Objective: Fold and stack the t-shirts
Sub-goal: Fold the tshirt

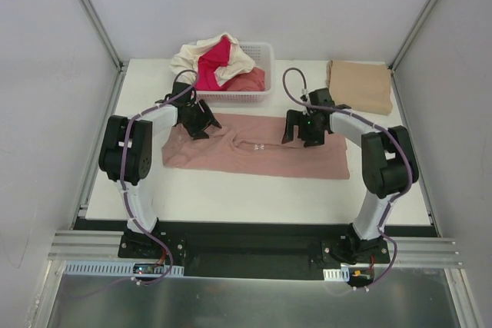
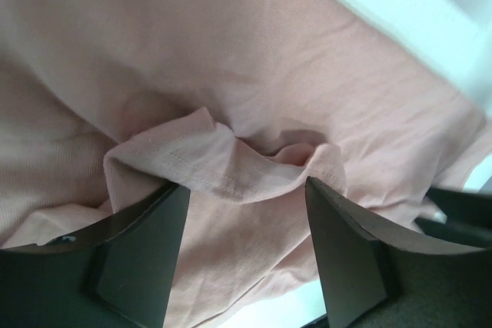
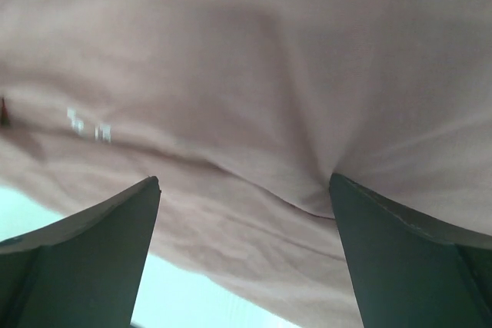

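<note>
I see the dusty-pink t-shirt (image 3: 269,59) filling the frame, with white print specks (image 3: 88,124) at 9 o'clock. My right gripper (image 3: 244,182) is spread wide over the cloth, and white table (image 3: 177,289) shows at 7 o'clock.

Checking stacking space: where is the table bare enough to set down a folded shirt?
Bare: the near strip between the pink shirt and the table edge; the gap between basket and tan shirt. Crowded: the middle, under the left gripper and right gripper.
</note>
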Tool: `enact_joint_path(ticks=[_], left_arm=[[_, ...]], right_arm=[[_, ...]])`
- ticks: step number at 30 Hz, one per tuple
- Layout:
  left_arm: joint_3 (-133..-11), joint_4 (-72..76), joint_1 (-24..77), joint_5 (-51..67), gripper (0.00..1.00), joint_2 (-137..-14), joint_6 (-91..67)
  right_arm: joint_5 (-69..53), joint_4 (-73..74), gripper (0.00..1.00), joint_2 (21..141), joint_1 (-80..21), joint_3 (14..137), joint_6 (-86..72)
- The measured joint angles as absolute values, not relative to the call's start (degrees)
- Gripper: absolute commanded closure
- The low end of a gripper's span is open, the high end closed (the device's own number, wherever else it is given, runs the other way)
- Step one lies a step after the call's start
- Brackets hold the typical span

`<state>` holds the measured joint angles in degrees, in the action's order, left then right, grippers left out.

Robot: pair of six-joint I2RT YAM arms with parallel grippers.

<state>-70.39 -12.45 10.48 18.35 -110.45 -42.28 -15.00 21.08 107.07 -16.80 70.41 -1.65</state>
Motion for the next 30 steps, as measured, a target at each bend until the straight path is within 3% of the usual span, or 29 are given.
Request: enact_joint_path(ticks=[3, 7, 12, 15, 20, 23, 27, 30], left_arm=[[-69.56, -12.21, 10.68, 17.19, 0.38, -109.73, -42.65], [-69.54, -12.16, 11.7, 15.7, 0.38, -109.62, -42.85], [-72.27, -13.19, 13.63, 14.22, 0.37, -110.8, -42.81], [-73.76, -13.21, 14.7, 13.93, 0.32, -111.7, -42.74], [-72.34, -13.23, 15.4, 11.75, 0.09, -109.19, -42.35], [-68.34, -14.26, 15.86, 9.91, 0.01, -103.07, -42.11], [-61.98, -14.76, 16.91, 7.27, 0.01, -90.54, -42.39], [-56.71, -14.39, 17.3, 5.41, 0.01, -81.47, -42.81]], right_arm=[[-15.38, 19.73, 0.03, 101.34, -21.12, 62.98, -3.18], [-16.43, 21.23, 0.03, 95.22, -34.02, 56.1, -5.74], [-21.15, 24.56, 0.03, 93.38, -48.51, 55.09, -8.19], [-21.78, 27.7, 0.03, 92.01, -52.62, 57.3, -8.16], [-16.71, 31.59, 0.03, 84.38, -51.7, 60.73, -7.66], [-14.72, 32.16, 0.03, 82.15, -48.8, 63.33, -7.33], [-15.92, 30.28, 0.01, 85.25, -41.89, 67.61, -8.19], [-17.26, 29.87, 0.08, 91.42, -38.11, 73.19, -9.08]])
